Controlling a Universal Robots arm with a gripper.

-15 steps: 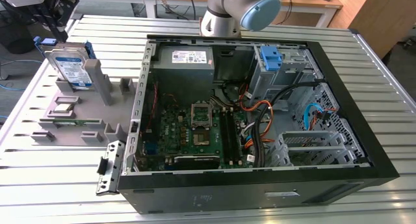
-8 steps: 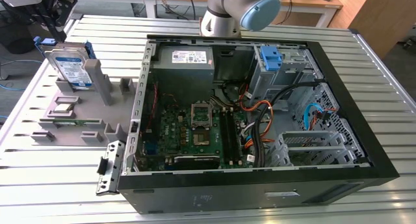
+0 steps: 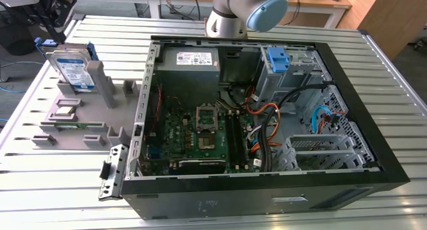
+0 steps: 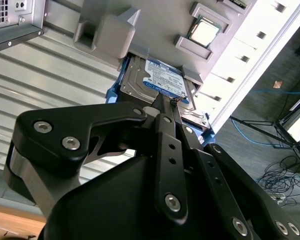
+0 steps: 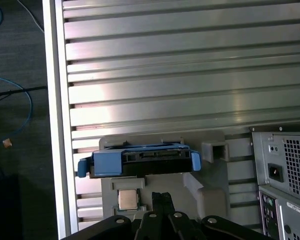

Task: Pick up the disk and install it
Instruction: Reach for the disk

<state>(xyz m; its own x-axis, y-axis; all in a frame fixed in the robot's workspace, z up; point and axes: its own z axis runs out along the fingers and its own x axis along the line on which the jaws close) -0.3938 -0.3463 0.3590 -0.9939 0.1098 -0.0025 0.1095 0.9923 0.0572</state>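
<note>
The slatted metal table (image 3: 60, 190) is carrying the open case (image 3: 267, 185), with bare slats lying around it. At the exterior view's left, a grey fixture (image 3: 100, 112) is holding the disk (image 3: 72, 67) on edge, its white-and-blue label showing. In both wrist views the gripper (image 4: 166, 100) (image 5: 162, 196) is hovering near the disk, its fingers pressed together and gripping nothing.

On the surface (image 3: 60, 180), a fixture (image 3: 100, 110) sits at the exterior view's left, with an open computer case (image 3: 267, 200) just beside it on the right. The disk (image 3: 72, 67) stands on edge at the fixture's far end, and a processor chip (image 3: 65, 111) lies flat nearer. A power-supply box (image 3: 189, 65) fills the case's far left corner.
</note>
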